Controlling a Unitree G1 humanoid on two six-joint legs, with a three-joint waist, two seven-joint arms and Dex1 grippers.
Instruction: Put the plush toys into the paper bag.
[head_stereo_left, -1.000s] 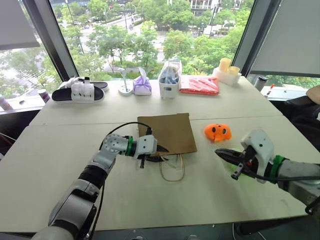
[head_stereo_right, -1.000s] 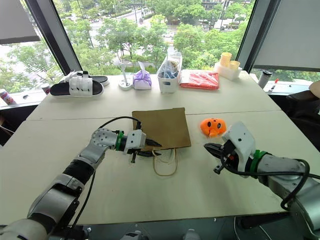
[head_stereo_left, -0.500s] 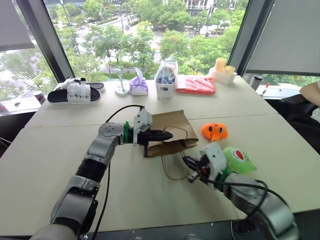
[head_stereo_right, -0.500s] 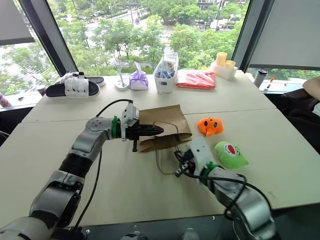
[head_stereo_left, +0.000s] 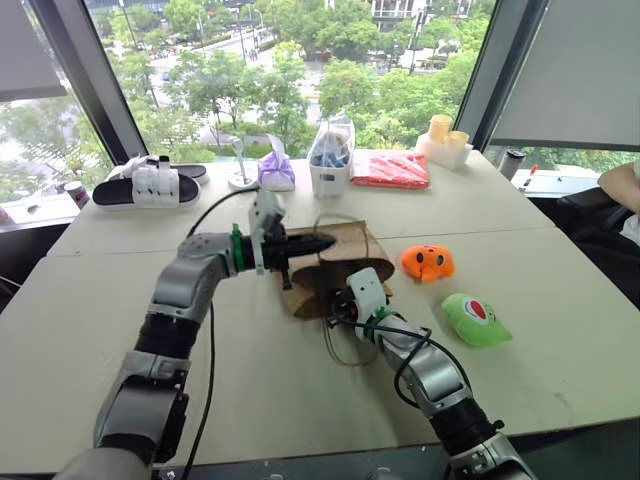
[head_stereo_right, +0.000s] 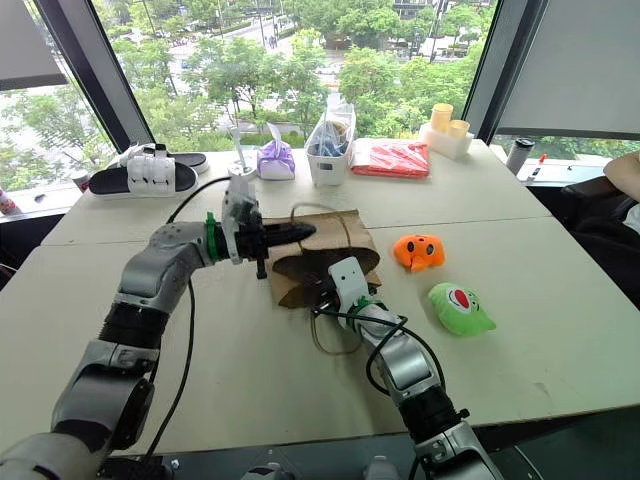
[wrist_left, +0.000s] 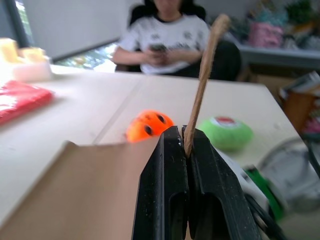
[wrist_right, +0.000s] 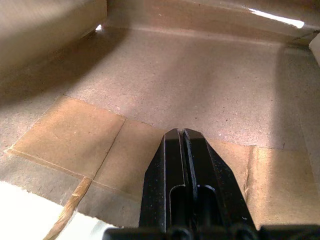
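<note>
The left arm reaches from the lower left of the head view toward the frame's middle, forearm raised, its left claw (head_stereo_left: 325, 242) level and pointing right, fingers pressed together. The right arm rises from the bottom edge, slanting up and left, its right claw (wrist_right: 181, 134) closed, fingers touching each other.

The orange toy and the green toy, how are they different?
The orange toy has dark face marks; the green toy has a white-and-red patch instead. The orange toy lies closer to the paper bag; the green toy lies farther out, towards the table's near edge. Both are soft, lie on the table, and neither is in the bag yet.
</note>
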